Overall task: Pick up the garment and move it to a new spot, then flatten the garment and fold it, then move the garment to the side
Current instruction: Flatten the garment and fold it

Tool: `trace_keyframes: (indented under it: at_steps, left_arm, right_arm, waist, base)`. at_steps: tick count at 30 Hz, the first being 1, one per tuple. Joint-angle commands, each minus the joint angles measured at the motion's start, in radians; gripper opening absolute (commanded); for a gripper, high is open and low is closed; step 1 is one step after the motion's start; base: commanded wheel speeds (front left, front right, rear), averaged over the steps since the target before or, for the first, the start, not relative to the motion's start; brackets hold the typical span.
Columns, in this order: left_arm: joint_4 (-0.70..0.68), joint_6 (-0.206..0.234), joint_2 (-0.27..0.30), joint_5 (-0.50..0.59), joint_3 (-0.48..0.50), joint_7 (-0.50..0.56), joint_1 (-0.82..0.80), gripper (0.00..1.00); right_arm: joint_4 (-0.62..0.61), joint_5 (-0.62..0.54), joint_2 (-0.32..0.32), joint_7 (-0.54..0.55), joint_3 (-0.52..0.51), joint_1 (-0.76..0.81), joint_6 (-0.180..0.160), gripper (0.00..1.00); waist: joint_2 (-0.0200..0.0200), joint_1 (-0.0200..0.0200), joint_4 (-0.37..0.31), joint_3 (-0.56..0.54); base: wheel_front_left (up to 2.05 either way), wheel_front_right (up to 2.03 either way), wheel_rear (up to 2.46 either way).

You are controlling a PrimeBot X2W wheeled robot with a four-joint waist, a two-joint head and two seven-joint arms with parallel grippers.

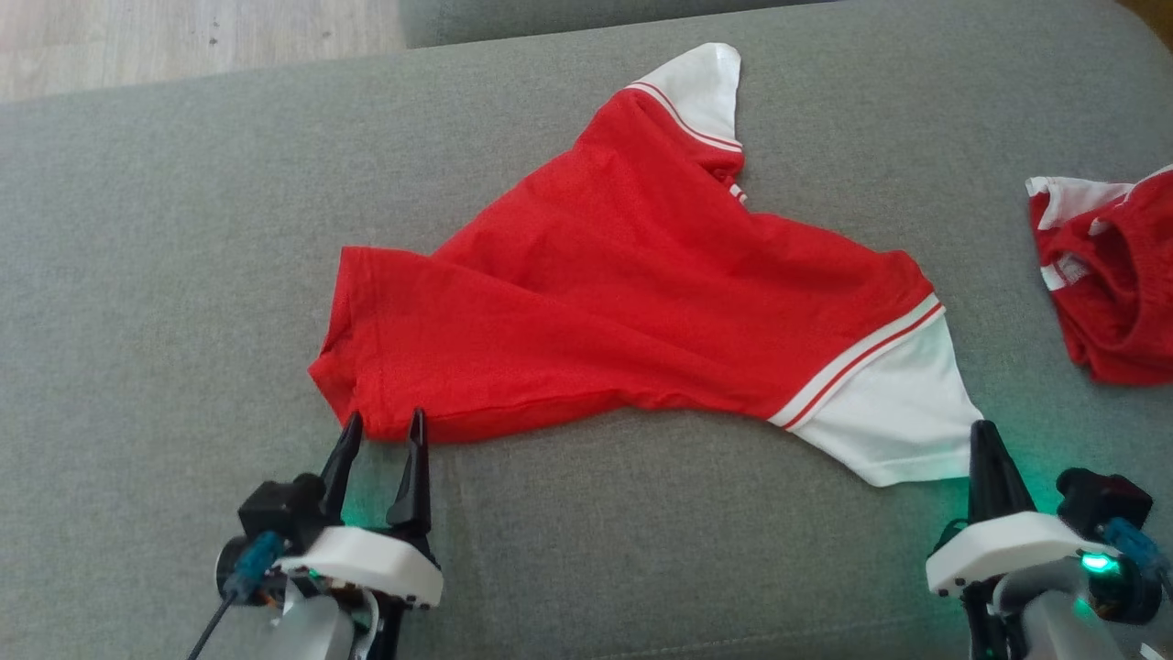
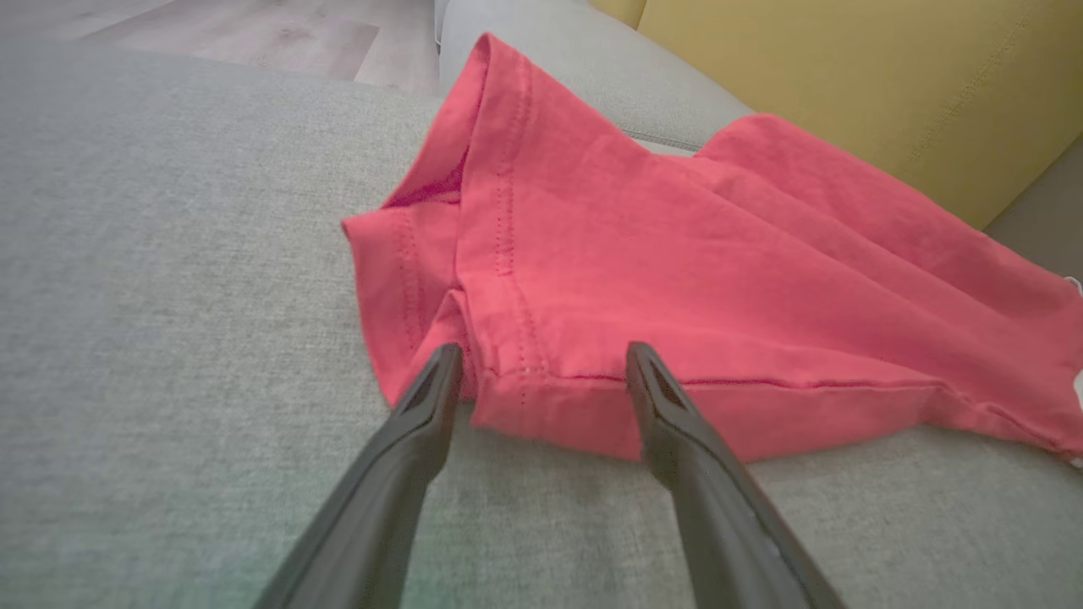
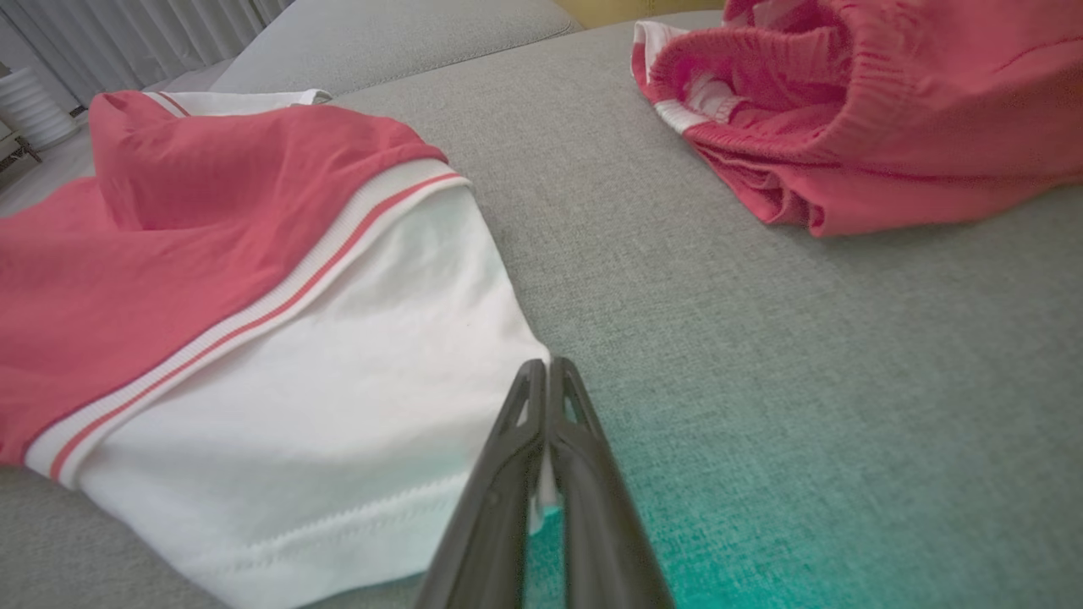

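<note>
A: Where is the shirt (image 1: pixel 623 284)?

B: Spread across the grey sofa (image 1: pixel 183 275), red body rumpled, and one white sleeve (image 1: pixel 893 417) pointing at the near right corner. The other white sleeve lies at the far side.

A: And the left gripper (image 1: pixel 386 415)?

B: Its fingers (image 2: pixel 423 414) stand well apart, with nothing between them. The tips sit right at the near left corner of the red hem (image 2: pixel 761 414), which is folded over on itself there. Whether they touch the cloth, I can't tell.

A: The right gripper (image 1: pixel 982 426)?

B: Fingers pressed together on the tip of the near white sleeve. In the right wrist view a sliver of white cloth shows pinched between them. A green glow falls on the sofa beside that gripper.

A: Anything else around?

B: A pair of red shorts (image 1: pixel 1118 293) with white trim, bunched up at the right, well apart from the shirt. A yellow cushion (image 2: pixel 846 85) stands behind, and pale wooden floor (image 1: pixel 183 37) lies beyond the sofa
</note>
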Motion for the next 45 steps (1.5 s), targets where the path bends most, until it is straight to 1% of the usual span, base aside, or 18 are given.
trace_keyframes:
  at_steps: [1, 11, 16, 17, 18, 19, 20, 21, 26, 29, 35, 39, 42, 45]
  left_arm:
    - [-0.02, -0.005, 0.005, -0.007, 0.039, -0.005, -0.041, 1.0]
    - [-0.031, -0.006, 0.005, -0.025, -0.01, -0.005, -0.045, 1.0]
    - [-0.064, -0.006, 0.005, -0.022, -0.02, -0.005, -0.049, 1.0]
    - [-0.069, -0.006, 0.005, -0.02, -0.021, -0.005, -0.048, 0.95]
    - [-0.072, -0.006, 0.005, -0.018, -0.021, -0.005, -0.047, 0.59]
    - [-0.072, -0.006, 0.005, -0.012, -0.018, -0.005, -0.046, 0.4]
    - [-0.072, -0.006, 0.005, -0.008, -0.015, -0.005, -0.046, 0.1]
    - [-0.07, -0.006, 0.005, -0.003, -0.012, -0.005, -0.045, 0.0]
    - [-0.074, -0.006, 0.005, 0.021, 0.001, -0.005, -0.046, 0.0]
    - [-0.123, -0.006, 0.008, 0.03, 0.007, -0.005, -0.047, 0.0]
    - [-0.232, -0.006, 0.045, 0.03, 0.011, -0.005, -0.058, 0.0]
    - [-0.301, -0.006, 0.107, 0.008, -0.013, -0.005, -0.112, 0.0]
    - [-0.355, -0.006, 0.169, -0.031, -0.023, -0.005, -0.186, 0.0]
    - [-0.402, -0.006, 0.249, -0.053, -0.041, -0.005, -0.286, 0.0]
  right_arm:
    - [-0.028, 0.009, -0.007, -0.004, 0.023, -0.037, 0.003, 0.0]
    - [-0.031, 0.011, -0.006, -0.004, 0.026, -0.043, 0.003, 0.0]
    - [-0.035, 0.014, -0.006, -0.004, 0.033, -0.046, 0.003, 0.0]
    - [-0.035, 0.014, -0.006, -0.004, 0.035, -0.047, 0.003, 0.0]
    - [-0.036, 0.015, -0.006, -0.004, 0.037, -0.047, 0.003, 0.0]
    - [-0.036, 0.017, -0.006, -0.004, 0.038, -0.048, 0.003, 0.0]
    - [-0.037, 0.019, -0.006, -0.004, 0.04, -0.048, 0.003, 0.0]
    - [-0.04, 0.021, -0.006, -0.004, 0.042, -0.05, 0.003, 0.0]
    - [-0.092, 0.05, -0.005, -0.004, 0.052, -0.058, 0.003, 0.0]
    - [-0.161, 0.08, -0.005, -0.004, 0.076, -0.066, 0.003, 0.0]
    - [-0.306, 0.159, -0.021, -0.004, 0.108, -0.11, 0.003, 0.0]
    - [-0.4, 0.224, -0.055, -0.004, 0.13, -0.178, 0.003, 0.0]
    - [-0.46, 0.275, -0.091, -0.004, 0.138, -0.249, 0.003, 0.0]
    - [-0.508, 0.313, -0.142, -0.004, 0.155, -0.336, 0.003, 0.0]
  waist:
    - [0.0, 0.0, -0.001, 0.003]
    - [0.0, 0.0, -0.002, 0.009]
    - [0.0, 0.0, 0.0, 0.012]
    - [0.0, 0.0, -0.001, 0.012]
    - [0.0, 0.0, -0.001, 0.012]
    - [0.0, 0.0, -0.001, 0.012]
    - [0.0, 0.0, -0.001, 0.011]
    - [0.0, 0.0, -0.001, 0.01]
    - [0.0, 0.0, 0.001, -0.014]
    - [0.0, 0.0, 0.004, -0.048]
    - [0.0, 0.0, 0.016, -0.136]
    - [0.0, 0.0, 0.028, -0.171]
    - [0.0, 0.0, 0.04, -0.189]
    - [0.0, 0.0, 0.052, -0.201]
  base:
    - [0.0, 0.0, 0.0]
    - [0.0, 0.0, 0.0]
    - [0.0, 0.0, 0.0]
    - [0.0, 0.0, 0.0]
    - [0.0, 0.0, 0.0]
    - [0.0, 0.0, 0.0]
    - [0.0, 0.0, 0.0]
    - [0.0, 0.0, 0.0]
    - [0.0, 0.0, 0.0]
    - [0.0, 0.0, 0.0]
    - [0.0, 0.0, 0.0]
    - [0.0, 0.0, 0.0]
    - [0.0, 0.0, 0.0]
    - [0.0, 0.0, 0.0]
